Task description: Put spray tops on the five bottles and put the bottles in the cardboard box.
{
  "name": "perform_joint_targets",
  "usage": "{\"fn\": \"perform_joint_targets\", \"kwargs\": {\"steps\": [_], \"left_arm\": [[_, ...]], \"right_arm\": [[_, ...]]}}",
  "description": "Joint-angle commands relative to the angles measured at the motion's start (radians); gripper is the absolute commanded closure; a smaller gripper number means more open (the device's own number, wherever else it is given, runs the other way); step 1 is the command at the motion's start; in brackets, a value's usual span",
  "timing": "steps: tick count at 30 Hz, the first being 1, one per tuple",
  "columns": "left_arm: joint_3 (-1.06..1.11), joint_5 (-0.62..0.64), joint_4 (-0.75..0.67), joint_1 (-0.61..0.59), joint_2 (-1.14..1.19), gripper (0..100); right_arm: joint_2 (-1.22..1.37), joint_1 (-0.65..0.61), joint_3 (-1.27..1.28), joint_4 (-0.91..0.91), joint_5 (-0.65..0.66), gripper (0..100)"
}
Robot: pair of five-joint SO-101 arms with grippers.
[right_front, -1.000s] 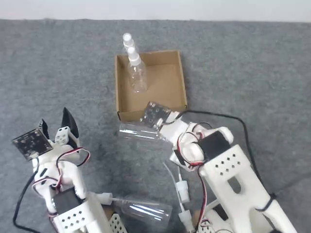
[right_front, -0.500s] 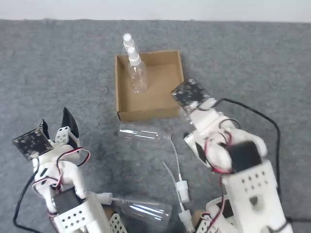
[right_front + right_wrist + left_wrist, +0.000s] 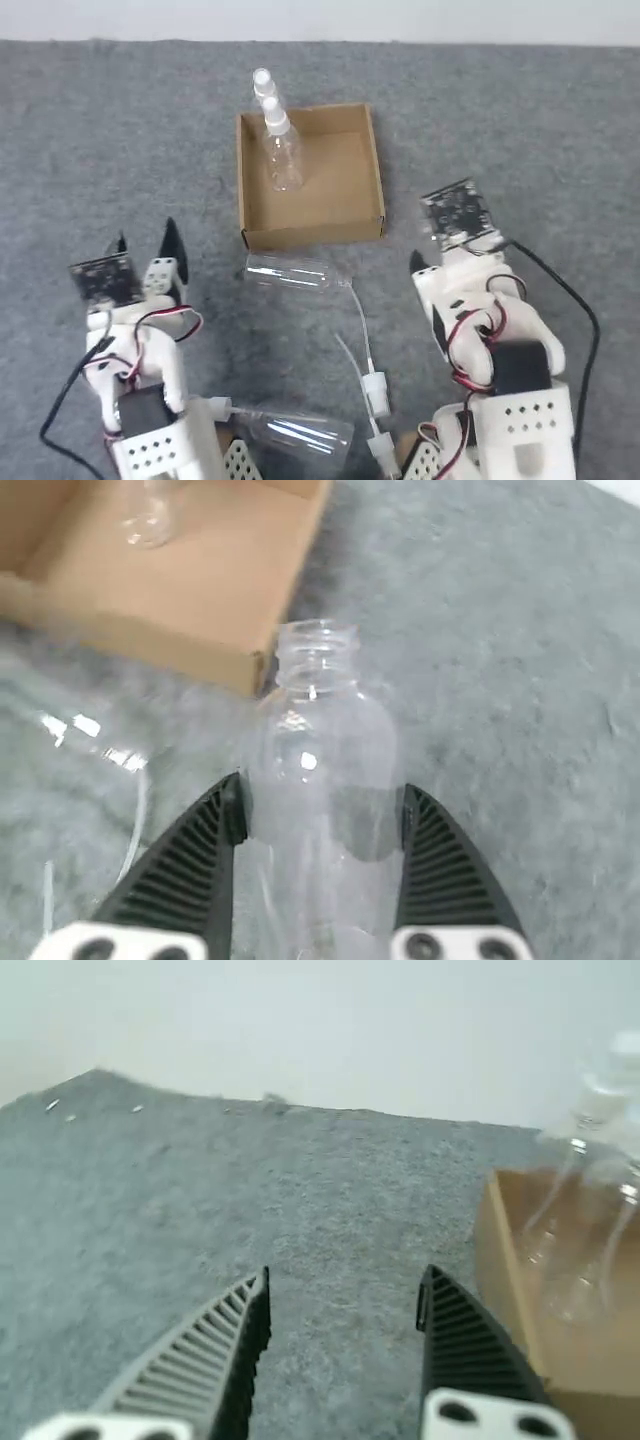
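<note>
The cardboard box [image 3: 362, 170] lies at the table's far middle, with two capped spray bottles [image 3: 277, 138] at its back left corner. My right gripper [image 3: 320, 815] is shut on an uncapped clear bottle [image 3: 322, 742], to the right of the box's front corner [image 3: 262, 668]. It is seen from above as the right gripper [image 3: 428, 268]. A second uncapped bottle [image 3: 290, 272] lies in front of the box. Two loose spray tops [image 3: 376, 388] with tubes lie between the arms. My left gripper [image 3: 345, 1305] stands open over bare carpet, left of the box [image 3: 505, 1260].
Another clear bottle [image 3: 295, 432] with a top on it lies at the front edge between the arm bases. Grey carpet covers the table; open room lies left and right of the box.
The right arm has swung from the box's front edge out to the right and slightly up. The left arm has shifted slightly to the right. The lying bottle stayed put.
</note>
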Motion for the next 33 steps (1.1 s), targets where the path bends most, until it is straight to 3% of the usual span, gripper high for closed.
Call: {"fn": "perform_joint_targets", "kwargs": {"steps": [1, 11, 23, 33], "left_arm": [[-0.094, -0.1, 0.035, 0.086, -0.021, 77], [-0.231, -0.241, 0.288, 0.319, -0.021, 78], [-0.277, -0.318, 0.483, 0.657, -0.011, 77], [-0.397, -0.384, 0.522, 0.852, 0.319, 70]], "right_arm": [[-0.05, 0.073, 0.015, -0.061, -0.057, 93.7], [-0.125, 0.252, 0.118, -0.197, -0.149, 93.7], [-0.2, 0.323, 0.152, -0.217, -0.212, 93.7], [-0.202, 0.395, 0.146, -0.22, -0.212, 93.7]]}}
